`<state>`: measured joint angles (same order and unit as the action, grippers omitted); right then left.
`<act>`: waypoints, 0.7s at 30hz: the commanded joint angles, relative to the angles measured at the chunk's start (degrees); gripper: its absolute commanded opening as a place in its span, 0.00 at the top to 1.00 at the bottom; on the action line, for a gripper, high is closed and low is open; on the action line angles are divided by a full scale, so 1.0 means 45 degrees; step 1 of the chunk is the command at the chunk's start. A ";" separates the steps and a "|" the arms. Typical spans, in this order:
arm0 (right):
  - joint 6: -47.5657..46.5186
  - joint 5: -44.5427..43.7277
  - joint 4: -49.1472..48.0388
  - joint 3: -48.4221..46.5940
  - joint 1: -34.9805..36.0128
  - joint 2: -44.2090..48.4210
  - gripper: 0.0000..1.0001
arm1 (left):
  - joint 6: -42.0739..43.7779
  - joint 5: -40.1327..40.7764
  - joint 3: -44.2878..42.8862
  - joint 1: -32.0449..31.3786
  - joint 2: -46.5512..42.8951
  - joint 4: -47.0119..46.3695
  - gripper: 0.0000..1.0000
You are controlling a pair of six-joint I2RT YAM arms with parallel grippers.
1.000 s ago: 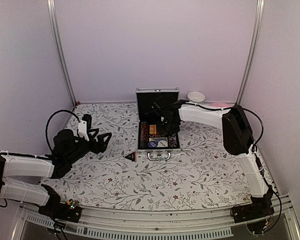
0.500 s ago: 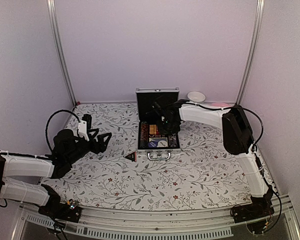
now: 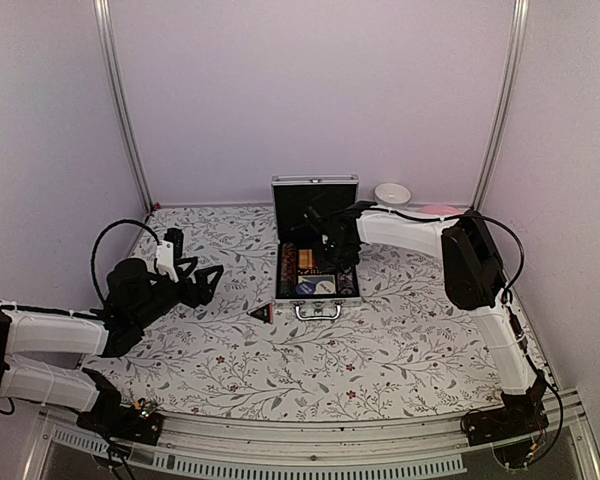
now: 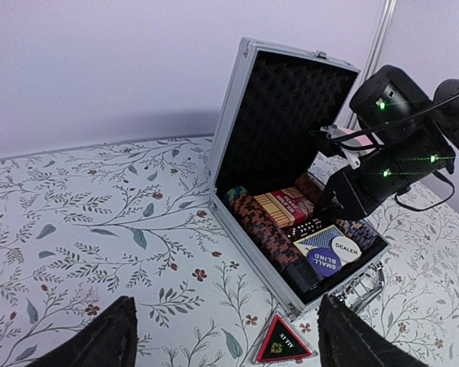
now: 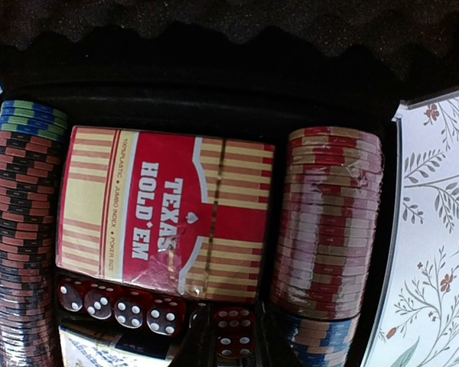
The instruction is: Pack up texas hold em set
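- The left arm's fingers (image 4: 99, 340) are standing spread wide and gripping nothing, hanging over the flowered tabletop (image 3: 310, 360) well to the left of the case.
- A black triangular piece (image 3: 262, 313) with a red border is lying flat on the tabletop, just in front of the case's near left corner.
- The silver case (image 3: 315, 181) is sitting open at mid-tabletop, its handle (image 3: 317, 309) facing the arms and its black-lined lid standing upright.
- Inside, a tan-red card pack (image 5: 164, 222) is lying between two rows of poker chips (image 5: 329, 222), with four red dice (image 5: 122, 306) lining its handle side.
- The right arm's fingers (image 5: 191, 352) are hanging inside the case, pinching a fifth red die (image 5: 233, 332) beside that row.
- A white bowl (image 3: 392, 192) and a pink plate (image 3: 440, 210) are sitting at the far right, behind the case.
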<state>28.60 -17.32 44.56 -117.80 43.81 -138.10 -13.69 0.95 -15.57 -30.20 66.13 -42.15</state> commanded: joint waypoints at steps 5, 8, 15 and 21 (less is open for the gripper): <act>-0.0018 0.0101 0.0168 -0.0187 -0.0106 -0.0574 0.85 | 0.0094 0.0108 0.0043 0.0167 -0.0009 -0.0081 0.19; -0.0026 0.0311 0.0053 -0.0178 -0.0103 -0.0551 0.85 | 0.0099 0.0103 0.0043 0.0168 -0.0008 -0.0072 0.19; -0.0101 0.0844 -0.0337 -0.0181 -0.0089 -0.0553 0.85 | 0.0094 0.0113 0.0054 0.0181 0.0012 -0.0067 0.19; -0.0121 0.1168 -0.0603 -0.0172 -0.0075 -0.0478 0.86 | 0.0094 0.0110 0.0048 0.0167 0.0012 -0.0067 0.19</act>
<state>28.56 -14.39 43.07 -117.80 43.53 -138.12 -13.67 0.97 -15.57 -30.20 66.13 -42.15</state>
